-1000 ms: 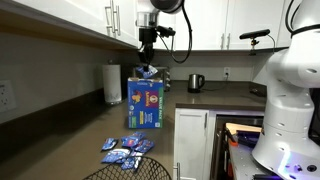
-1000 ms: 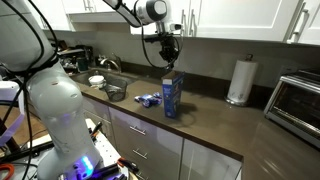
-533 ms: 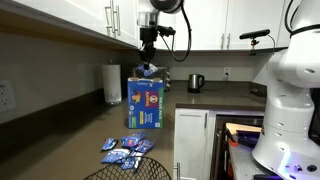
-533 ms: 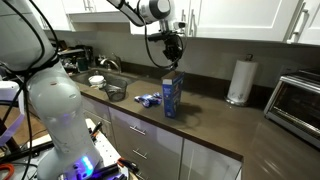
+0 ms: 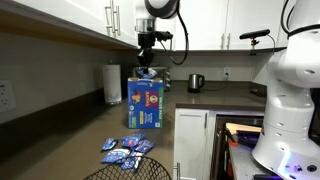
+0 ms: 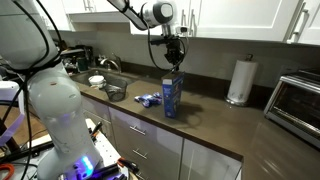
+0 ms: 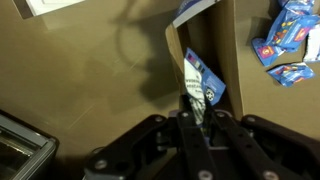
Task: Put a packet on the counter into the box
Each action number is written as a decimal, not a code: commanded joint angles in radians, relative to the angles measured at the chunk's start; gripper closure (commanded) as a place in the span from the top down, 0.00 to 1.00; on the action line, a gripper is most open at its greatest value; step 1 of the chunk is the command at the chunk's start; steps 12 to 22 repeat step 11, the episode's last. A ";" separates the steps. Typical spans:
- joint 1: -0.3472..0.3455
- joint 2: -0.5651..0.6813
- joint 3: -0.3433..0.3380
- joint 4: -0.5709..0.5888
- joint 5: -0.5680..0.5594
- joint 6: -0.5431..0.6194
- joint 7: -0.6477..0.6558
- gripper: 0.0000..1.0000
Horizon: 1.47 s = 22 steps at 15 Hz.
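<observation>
The box [image 5: 146,100] is a tall blue carton with a red-and-yellow front, standing upright on the dark counter [image 5: 70,140]; it also shows in an exterior view [image 6: 172,95] and from above in the wrist view [image 7: 225,50]. My gripper [image 5: 147,66] hangs directly over the box's open top, also seen in an exterior view [image 6: 174,66]. In the wrist view its fingers [image 7: 197,108] are shut on a small blue packet [image 7: 203,82] that hangs at the box's opening. A pile of several identical packets [image 5: 126,151] lies on the counter beside the box.
A paper-towel roll [image 5: 112,84] stands behind the box near the wall. A kettle [image 5: 196,82] sits further back. A sink with bowls [image 6: 108,88] is at one end, a toaster oven [image 6: 298,100] at the other. Upper cabinets hang above.
The gripper with the packet has shifted slightly over the box's open top; the box and the pile have not moved.
</observation>
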 commanded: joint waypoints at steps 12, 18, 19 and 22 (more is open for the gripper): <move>0.018 -0.021 0.017 0.016 0.035 -0.050 -0.049 1.00; 0.018 -0.021 0.017 0.016 0.035 -0.050 -0.049 1.00; 0.018 -0.021 0.017 0.016 0.035 -0.050 -0.049 1.00; 0.018 -0.021 0.017 0.016 0.035 -0.050 -0.049 1.00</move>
